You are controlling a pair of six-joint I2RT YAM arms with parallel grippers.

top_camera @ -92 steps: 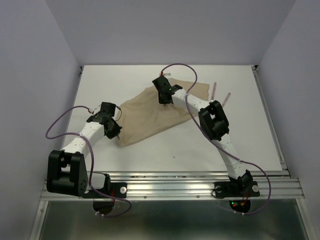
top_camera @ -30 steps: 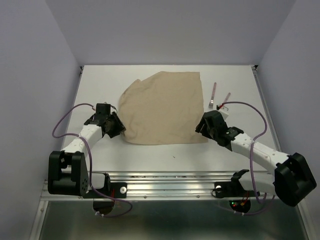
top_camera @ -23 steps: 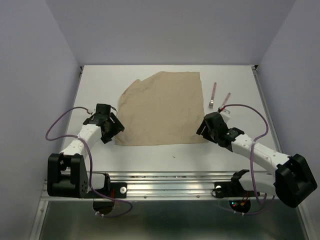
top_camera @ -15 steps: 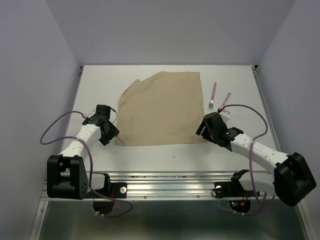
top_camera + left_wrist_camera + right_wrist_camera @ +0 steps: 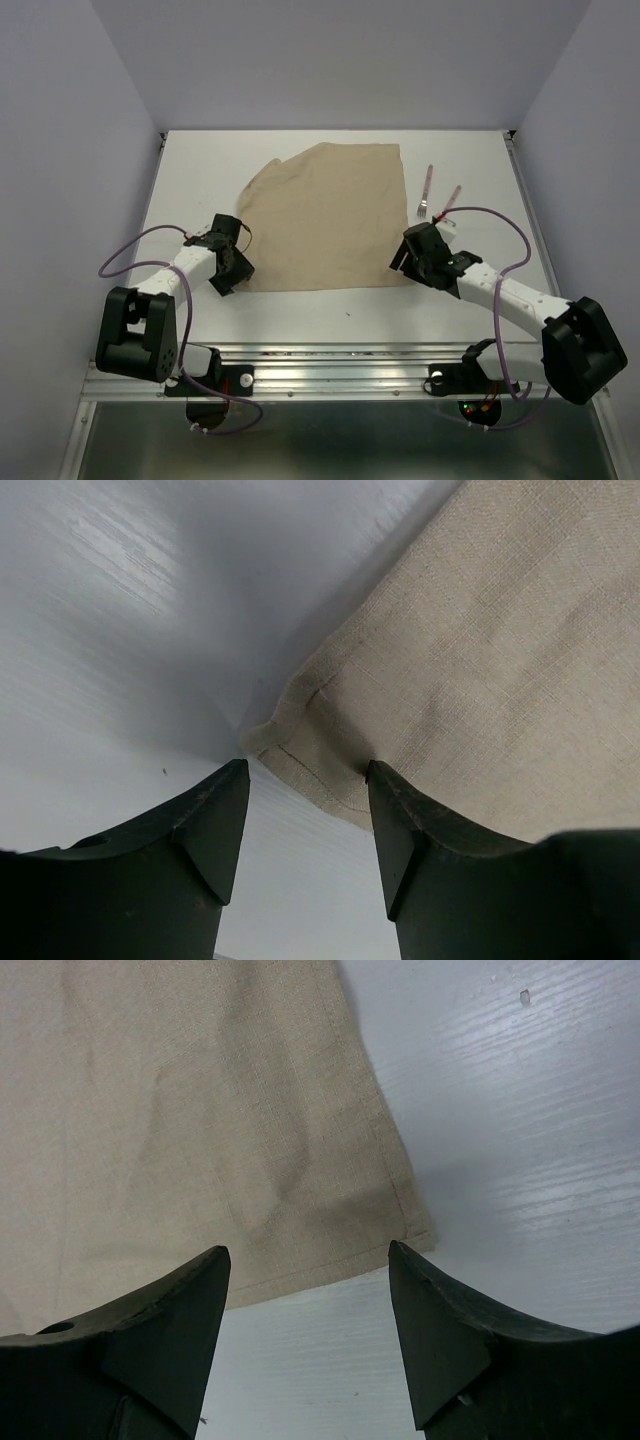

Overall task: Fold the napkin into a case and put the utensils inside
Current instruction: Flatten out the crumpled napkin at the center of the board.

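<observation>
Top external: left gripper (image 5: 233,277) and right gripper (image 5: 403,264), jaws apart, straddle near corners of tan cloth napkin (image 5: 325,215); first fold likely needs pinching.

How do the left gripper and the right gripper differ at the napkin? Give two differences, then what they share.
The left gripper straddles the near left corner of the napkin; the right gripper straddles its near right corner. The corner at the left gripper is puckered and slightly raised; the one at the right gripper lies flat. Both grippers are open, low over the table, neither pinching cloth.
</observation>
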